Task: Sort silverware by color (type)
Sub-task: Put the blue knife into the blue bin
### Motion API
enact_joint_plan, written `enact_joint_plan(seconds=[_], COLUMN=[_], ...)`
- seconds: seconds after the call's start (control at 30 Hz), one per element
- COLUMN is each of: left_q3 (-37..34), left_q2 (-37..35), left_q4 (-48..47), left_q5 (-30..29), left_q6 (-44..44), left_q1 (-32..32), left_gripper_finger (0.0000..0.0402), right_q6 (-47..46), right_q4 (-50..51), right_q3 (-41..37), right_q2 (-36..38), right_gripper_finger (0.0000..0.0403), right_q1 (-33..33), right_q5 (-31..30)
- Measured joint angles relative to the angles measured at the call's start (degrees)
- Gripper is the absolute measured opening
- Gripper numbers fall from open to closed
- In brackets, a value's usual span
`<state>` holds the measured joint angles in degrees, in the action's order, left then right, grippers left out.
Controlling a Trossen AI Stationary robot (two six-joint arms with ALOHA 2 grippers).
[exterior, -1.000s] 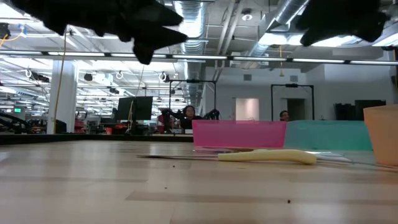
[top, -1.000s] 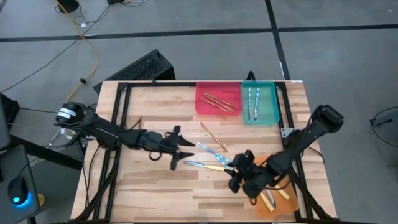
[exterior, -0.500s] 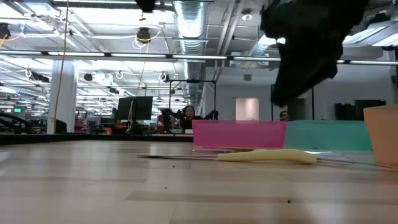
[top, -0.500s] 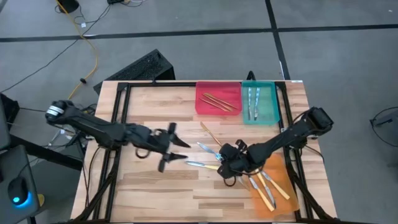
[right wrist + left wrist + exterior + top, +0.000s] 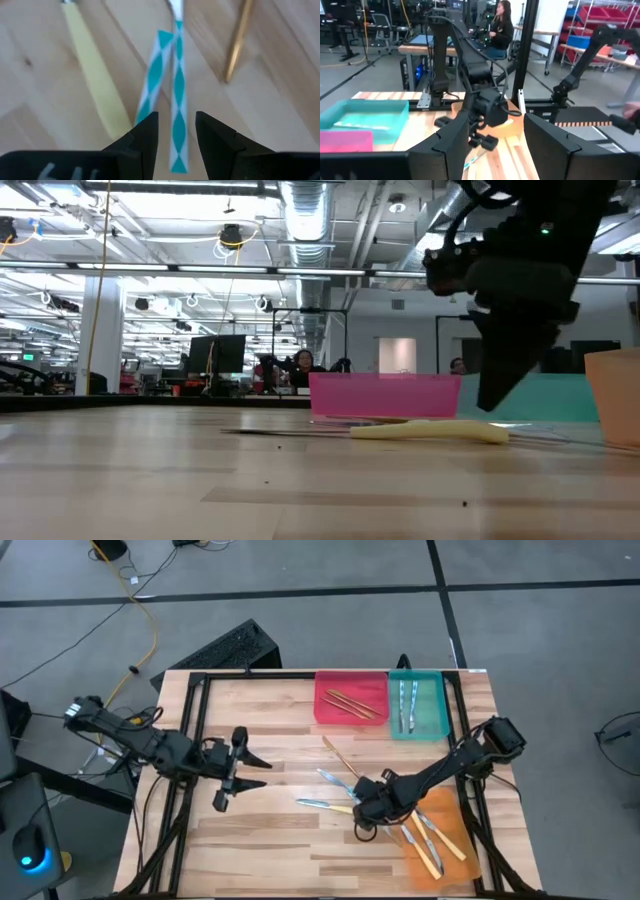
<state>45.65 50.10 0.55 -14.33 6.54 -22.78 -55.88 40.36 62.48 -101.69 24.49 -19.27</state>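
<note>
Right gripper (image 5: 362, 808) is hovering beside the orange tray (image 5: 452, 824) in the high view, above loose silverware (image 5: 335, 780) on the table (image 5: 260, 830); left gripper (image 5: 243, 770) is waiting well away from that tray. At table height, a yellow-handled knife (image 5: 428, 432) is lying before the pink tray (image 5: 384, 396). Through the right wrist, the fingers (image 5: 145, 132) are standing apart, empty, over two teal-patterned handles (image 5: 172, 105). Through the left wrist, its fingers (image 5: 451, 142) are partly open, holding nothing.

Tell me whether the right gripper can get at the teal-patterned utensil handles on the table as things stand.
Probably yes. The right gripper hangs just above the two teal-patterned handles with its fingers parted, one handle lined up in the gap. Nothing lies on top of them; the yellow-handled knife and the gold-coloured utensil lie alongside.
</note>
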Motion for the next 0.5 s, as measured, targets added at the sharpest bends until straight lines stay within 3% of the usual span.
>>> enact_joint_plan(seconds=[0.5], left_q3=[0.0], left_q2=[1.0], left_q4=[-4.2], left_q5=[-5.9], left_q6=[0.2], left_q1=[-4.7], left_gripper_finger=[0.0173], right_q6=[5.1], right_q4=[-0.7], right_q3=[-0.3], right_q2=[-4.3], right_gripper_finger=[0.0152], right_q1=[-0.3], right_q5=[1.7])
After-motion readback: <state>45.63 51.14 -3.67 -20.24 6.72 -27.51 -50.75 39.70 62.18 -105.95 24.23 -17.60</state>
